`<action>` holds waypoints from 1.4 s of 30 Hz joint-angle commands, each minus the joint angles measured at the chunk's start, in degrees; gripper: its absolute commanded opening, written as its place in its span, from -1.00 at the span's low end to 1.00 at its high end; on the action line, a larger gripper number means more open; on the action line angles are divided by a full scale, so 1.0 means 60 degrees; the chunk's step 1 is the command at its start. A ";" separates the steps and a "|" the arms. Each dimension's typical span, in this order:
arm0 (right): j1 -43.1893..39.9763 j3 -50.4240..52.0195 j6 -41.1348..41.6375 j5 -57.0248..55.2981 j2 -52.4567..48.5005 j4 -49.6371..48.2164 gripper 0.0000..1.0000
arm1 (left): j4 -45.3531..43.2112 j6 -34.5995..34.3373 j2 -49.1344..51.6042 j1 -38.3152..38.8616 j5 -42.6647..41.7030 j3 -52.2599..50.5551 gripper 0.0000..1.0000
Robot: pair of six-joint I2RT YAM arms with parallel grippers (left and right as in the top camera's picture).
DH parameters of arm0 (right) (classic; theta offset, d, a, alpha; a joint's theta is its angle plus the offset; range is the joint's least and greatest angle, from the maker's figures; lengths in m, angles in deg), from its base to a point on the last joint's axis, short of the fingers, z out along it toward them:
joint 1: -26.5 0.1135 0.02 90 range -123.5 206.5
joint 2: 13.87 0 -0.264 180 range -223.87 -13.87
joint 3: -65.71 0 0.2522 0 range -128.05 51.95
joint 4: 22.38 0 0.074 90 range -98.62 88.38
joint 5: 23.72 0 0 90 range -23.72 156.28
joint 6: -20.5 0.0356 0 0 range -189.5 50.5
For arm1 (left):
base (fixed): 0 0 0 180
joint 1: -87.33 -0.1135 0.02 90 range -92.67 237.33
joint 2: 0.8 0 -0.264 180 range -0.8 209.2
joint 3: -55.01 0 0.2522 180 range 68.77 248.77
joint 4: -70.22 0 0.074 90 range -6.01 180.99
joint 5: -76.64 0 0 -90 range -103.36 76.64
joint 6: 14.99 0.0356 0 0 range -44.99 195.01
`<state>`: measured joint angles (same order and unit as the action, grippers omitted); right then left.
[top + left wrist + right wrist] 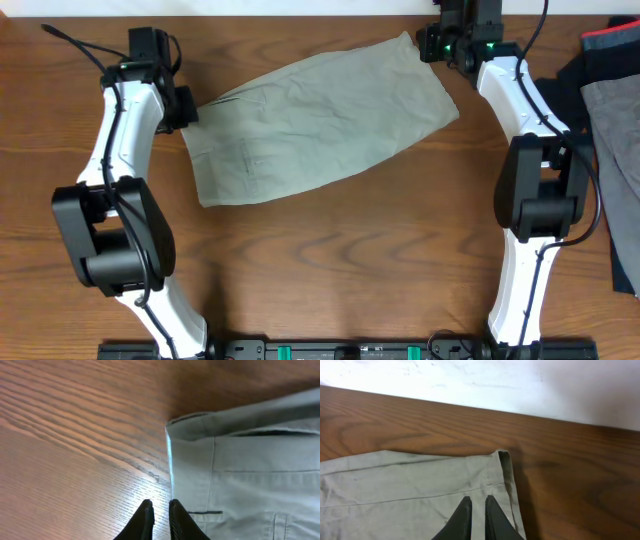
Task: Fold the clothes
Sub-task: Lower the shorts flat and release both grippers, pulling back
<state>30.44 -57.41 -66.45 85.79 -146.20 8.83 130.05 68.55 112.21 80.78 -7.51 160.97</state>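
The khaki-beige shorts [320, 120] lie flat and slanted across the far middle of the wooden table. My left gripper [188, 108] is at their left end. In the left wrist view its fingers [160, 506] are together over bare wood, just beside the waistband edge with its pale lining [170, 460], and hold nothing. My right gripper [432, 45] is at the shorts' far right corner. In the right wrist view its fingers [477, 501] are together just above the cloth [410, 490], near the hem corner, and no cloth shows pinched between them.
A grey garment [615, 120] and a black garment with red trim [600, 50] lie at the table's right edge. A white wall [470, 380] stands behind the table's far edge, close to the right gripper.
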 commanded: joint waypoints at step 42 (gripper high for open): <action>-0.1042 0.0984 0.2120 -0.4364 -0.0463 0.8903 -0.94 | -0.0302 -0.0262 -0.0222 -0.0470 -0.0605 -0.3330 -0.88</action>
<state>25.83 -52.91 -56.81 71.19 -147.34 60.70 127.49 67.52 111.68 80.39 -16.93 141.43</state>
